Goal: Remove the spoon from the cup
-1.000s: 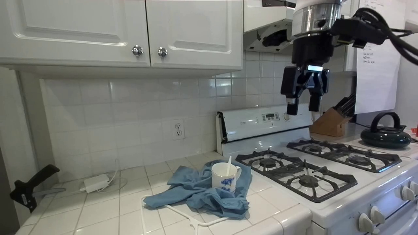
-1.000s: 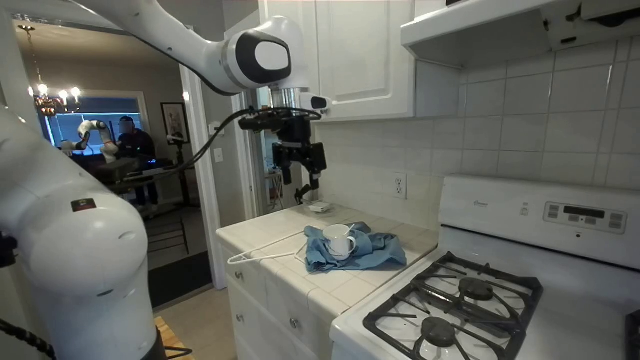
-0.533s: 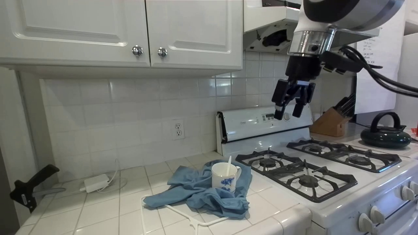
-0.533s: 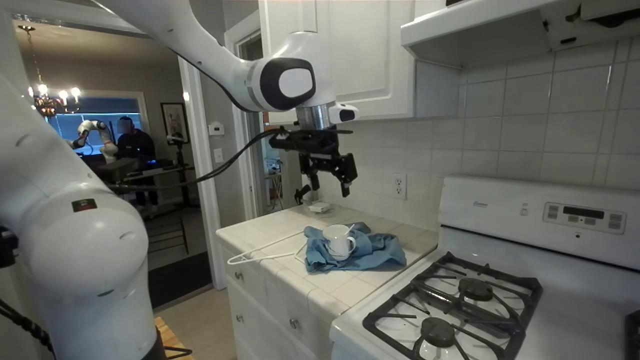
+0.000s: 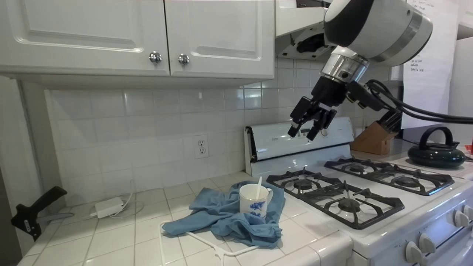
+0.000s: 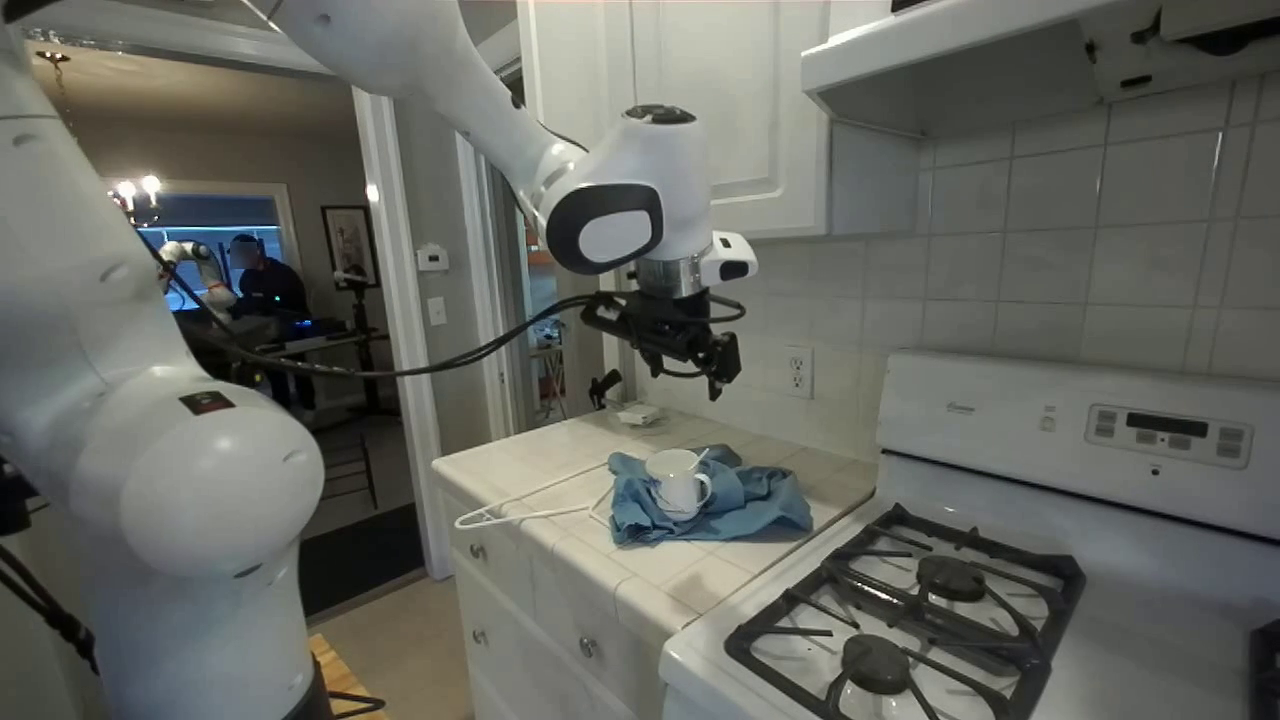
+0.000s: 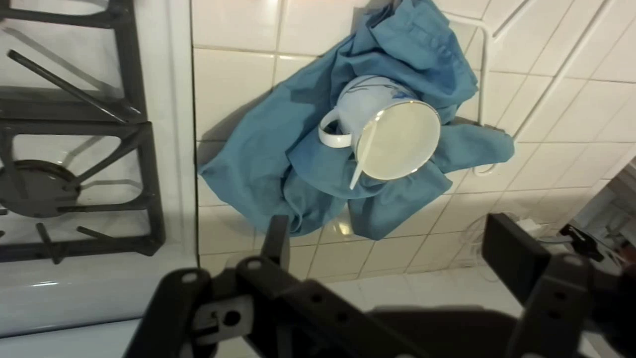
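A black gripper [image 5: 302, 134] hangs in the air, tilted, its two jaws wide apart and holding nothing. Lower than it, and well apart from it, a blue-flowered white cup [image 5: 253, 202] sits on a rumpled blue cloth [image 5: 220, 207] spread over part of a tiled tabletop [image 5: 111, 240]. The slim, pale spoon [image 5: 258, 187] stands in the cup, leaning against the rim, the end of its handle sticking out over the edge. In the wrist view, cup and spoon show ahead of the gripper, clear of it. Also below the gripper's level, a white hanger [image 5: 220, 252] lies partly under the cloth, and on the other side of the cup a white stove [image 5: 380, 189] stands right beside the tabletop.
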You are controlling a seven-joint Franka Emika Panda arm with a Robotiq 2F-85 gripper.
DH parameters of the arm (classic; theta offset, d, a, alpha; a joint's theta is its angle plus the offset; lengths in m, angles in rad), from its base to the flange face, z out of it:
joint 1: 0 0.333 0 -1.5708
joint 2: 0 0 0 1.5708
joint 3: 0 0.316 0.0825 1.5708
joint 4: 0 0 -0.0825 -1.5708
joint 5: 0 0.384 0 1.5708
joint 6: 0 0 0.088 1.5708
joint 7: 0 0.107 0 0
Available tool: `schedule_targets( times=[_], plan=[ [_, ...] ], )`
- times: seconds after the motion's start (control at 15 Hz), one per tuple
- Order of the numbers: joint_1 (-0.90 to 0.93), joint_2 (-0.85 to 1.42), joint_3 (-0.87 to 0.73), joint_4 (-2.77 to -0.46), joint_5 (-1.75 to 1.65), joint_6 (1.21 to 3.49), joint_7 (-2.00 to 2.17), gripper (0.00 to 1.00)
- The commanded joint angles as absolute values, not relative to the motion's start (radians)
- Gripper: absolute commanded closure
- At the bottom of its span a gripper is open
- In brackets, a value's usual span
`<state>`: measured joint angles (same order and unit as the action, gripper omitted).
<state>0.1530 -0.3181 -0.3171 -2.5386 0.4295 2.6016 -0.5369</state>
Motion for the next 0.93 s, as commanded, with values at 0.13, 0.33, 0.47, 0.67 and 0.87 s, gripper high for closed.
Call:
schedule_targets(
  times=[0.13, 0.33, 0.47, 0.67, 0.87],
  plan=[
    [0.172, -0.098, -0.298, -2.416, 0.602, 2.613, -0.649, 0.00],
    [0.116, -0.003, -0.230, -2.367, 0.574, 2.654, -0.593, 0.00],
    [0.074, -0.049, -0.192, -2.406, 0.561, 2.635, -0.608, 0.00],
    [0.043, -0.023, -0.156, -2.394, 0.558, 2.636, -0.604, 0.00],
    [0.040, -0.031, -0.158, -2.395, 0.559, 2.635, -0.605, 0.00]
  ],
)
